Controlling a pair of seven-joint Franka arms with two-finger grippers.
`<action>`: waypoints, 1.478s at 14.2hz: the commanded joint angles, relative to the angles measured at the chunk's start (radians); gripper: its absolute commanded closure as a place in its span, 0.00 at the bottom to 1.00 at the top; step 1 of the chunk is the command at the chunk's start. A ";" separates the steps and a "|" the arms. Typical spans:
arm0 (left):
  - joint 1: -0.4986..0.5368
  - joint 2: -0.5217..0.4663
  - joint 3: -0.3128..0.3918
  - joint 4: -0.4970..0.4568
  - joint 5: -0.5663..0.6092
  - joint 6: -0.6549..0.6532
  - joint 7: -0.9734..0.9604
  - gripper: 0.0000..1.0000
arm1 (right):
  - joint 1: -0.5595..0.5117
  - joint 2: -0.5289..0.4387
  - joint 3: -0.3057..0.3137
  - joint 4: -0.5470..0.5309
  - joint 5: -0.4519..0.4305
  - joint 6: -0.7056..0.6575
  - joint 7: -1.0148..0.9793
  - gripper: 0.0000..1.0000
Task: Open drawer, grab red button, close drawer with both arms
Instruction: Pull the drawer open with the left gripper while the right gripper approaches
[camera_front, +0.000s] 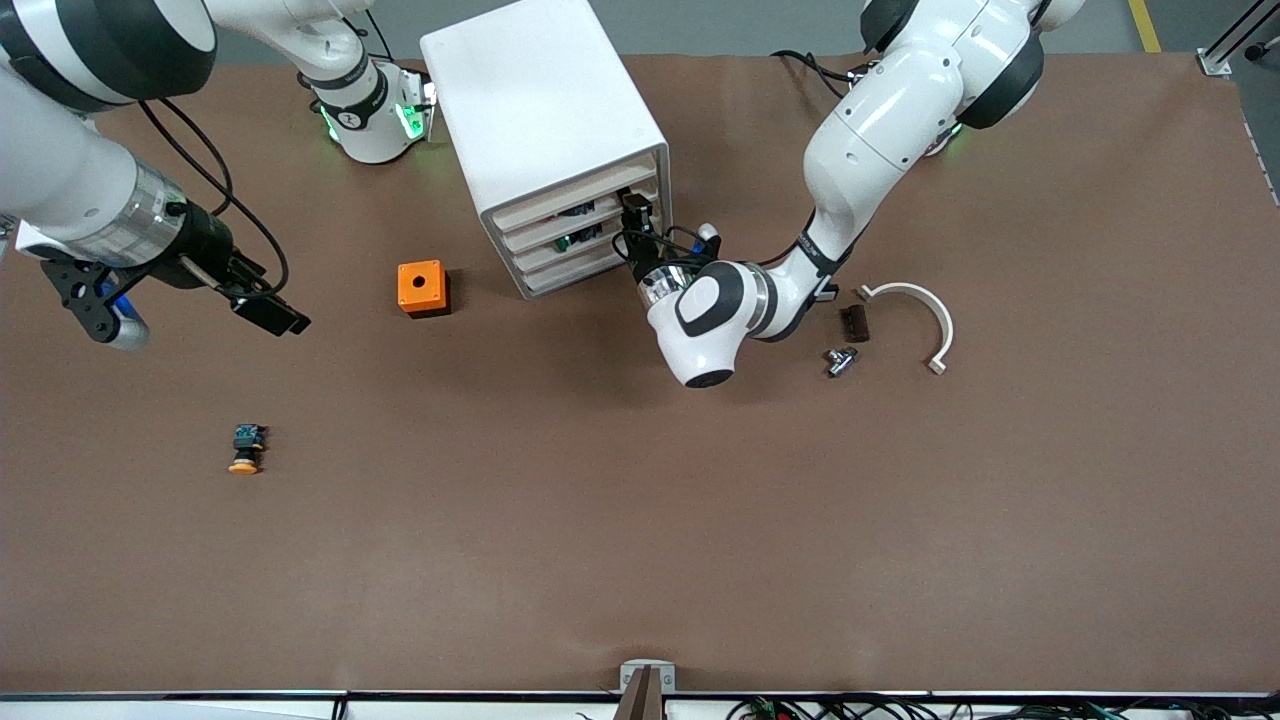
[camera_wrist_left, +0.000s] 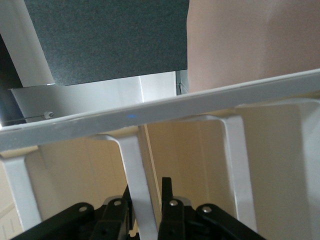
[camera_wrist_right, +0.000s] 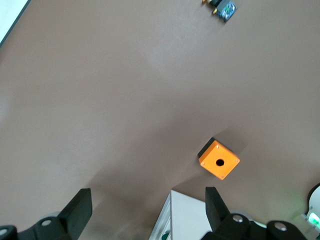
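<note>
Here the left gripper (camera_front: 636, 212) was set at the cabinet (camera_front: 545, 140) front, its fingers (camera_wrist_left: 167, 192) clenched on a slat of the drawer (camera_wrist_left: 137, 172), likely so it could be pulled out. The right gripper (camera_front: 270, 312) was held waiting above the desk (camera_front: 640, 520), fingers (camera_wrist_right: 80, 210) released. No red button was seen; an orange-capped button (camera_front: 245, 450), an orange box (camera_front: 422, 288) and a few other parts were out.

No legible text, labels, brands or numbers are seen on the cabinet (camera_front: 545, 120), arms or parts.
</note>
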 joint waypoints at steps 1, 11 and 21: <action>0.007 0.003 -0.003 0.004 -0.019 -0.014 -0.034 0.90 | 0.011 0.006 -0.007 0.011 0.045 -0.008 0.074 0.00; 0.046 0.002 -0.002 0.007 -0.032 -0.014 -0.055 0.97 | 0.166 0.013 -0.008 0.008 0.065 0.035 0.350 0.00; 0.180 0.000 0.009 0.016 -0.029 0.005 -0.049 0.89 | 0.370 0.059 -0.008 -0.006 -0.053 0.132 0.604 0.00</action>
